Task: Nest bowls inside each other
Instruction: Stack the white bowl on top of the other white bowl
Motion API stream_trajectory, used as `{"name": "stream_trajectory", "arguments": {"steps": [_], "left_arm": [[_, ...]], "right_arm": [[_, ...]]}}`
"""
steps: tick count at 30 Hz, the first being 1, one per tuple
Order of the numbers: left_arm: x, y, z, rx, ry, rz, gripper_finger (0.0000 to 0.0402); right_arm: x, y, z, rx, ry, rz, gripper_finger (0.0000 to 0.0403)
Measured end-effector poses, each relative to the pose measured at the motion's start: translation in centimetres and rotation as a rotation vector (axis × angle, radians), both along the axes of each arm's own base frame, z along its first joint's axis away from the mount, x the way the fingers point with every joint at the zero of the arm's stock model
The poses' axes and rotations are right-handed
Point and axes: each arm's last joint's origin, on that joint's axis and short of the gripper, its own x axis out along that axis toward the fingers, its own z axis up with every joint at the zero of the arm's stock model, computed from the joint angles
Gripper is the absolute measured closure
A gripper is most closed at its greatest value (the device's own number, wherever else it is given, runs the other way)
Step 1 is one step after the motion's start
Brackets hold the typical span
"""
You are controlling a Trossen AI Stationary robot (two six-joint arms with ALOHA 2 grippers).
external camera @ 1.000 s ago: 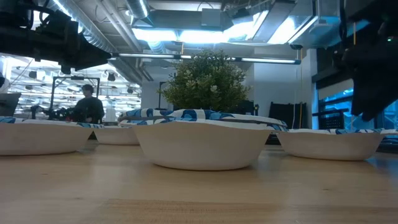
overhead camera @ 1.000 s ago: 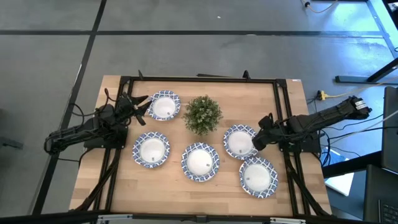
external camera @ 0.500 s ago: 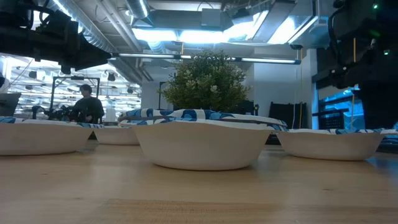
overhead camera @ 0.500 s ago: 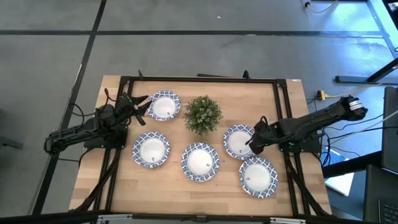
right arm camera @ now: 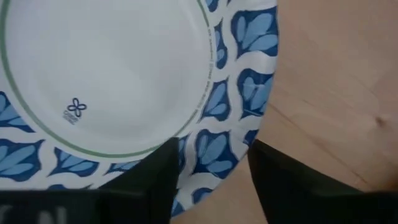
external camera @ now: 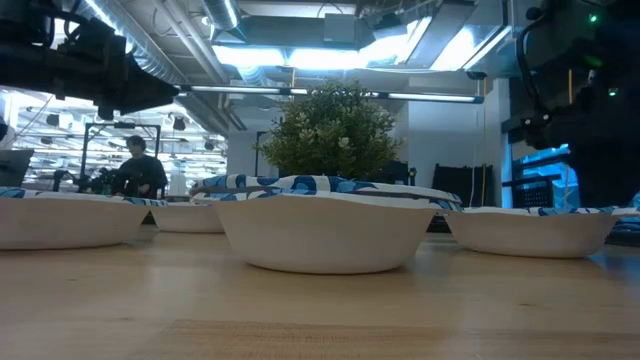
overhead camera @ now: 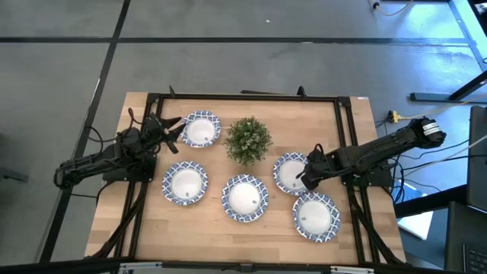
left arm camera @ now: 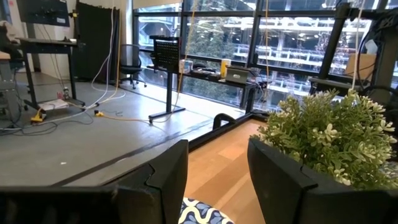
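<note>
**Reaching for the rim of a bowl**

The big wooden desk (overhead camera: pixel 152 221) holds everything I work with. In the middle near the back stands a small green leafy plant in a pot (overhead camera: pixel 248 140). That one is not for stacking.

Around it I can see five round shallow bowls, white inside with a blue-and-white flower rim. None is nested yet. One bowl sits at the back left (overhead camera: pixel 201 129), beside the plant. One is at the front left (overhead camera: pixel 185 183). One is at the front middle (overhead camera: pixel 245 197). One is on the right, just beside the plant (overhead camera: pixel 290 172), and the last is at the front right (overhead camera: pixel 316 216). These last two touch; the others lie apart from each other.

My left fingers (overhead camera: pixel 173 128) wait near the back left bowl, partly open, with nothing between them.

My right fingers (overhead camera: pixel 306 178) are over the near edge of the right bowl. In my right wrist view they (right arm camera: pixel 208 180) stand apart on both sides of its patterned rim (right arm camera: pixel 214 149), not pinching yet.

I think these bowls are light and thin, maybe paper, so they could bend or slide. The best place to take hold is the flat rim, one finger above and one below, with a soft squeeze. Then I can lift it and drop it into a neighbour.
</note>
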Motion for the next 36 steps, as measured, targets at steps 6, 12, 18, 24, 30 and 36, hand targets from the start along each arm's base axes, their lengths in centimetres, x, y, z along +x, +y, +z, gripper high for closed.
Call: {"name": "stream_trajectory", "arguments": {"steps": [6,12,18,24,30,36], "left_arm": [[0.0,0.0,-0.1,-0.004,0.011,-0.001,0.024],[0.0,0.0,-0.1,-0.004,0.011,0.0,0.024],[0.0,0.0,-0.1,-0.004,0.011,0.0,0.024],[0.0,0.0,-0.1,-0.004,0.011,-0.001,0.024],[0.0,0.0,-0.1,-0.004,0.011,0.0,0.024],[0.0,0.0,-0.1,-0.005,0.014,-0.001,0.024]], "right_arm": [[0.0,0.0,0.0,-0.001,-0.001,0.001,0.0285],[0.1,0.0,0.0,-0.002,-0.006,0.021,0.0354],[0.3,0.1,0.1,0.002,-0.025,0.045,0.0391],[0.5,0.2,0.3,0.02,-0.07,0.074,0.0393],[0.9,0.3,1.8,0.036,-0.179,0.106,0.0393],[1.7,0.5,5.4,0.04,-0.256,0.144,0.0393]]}}
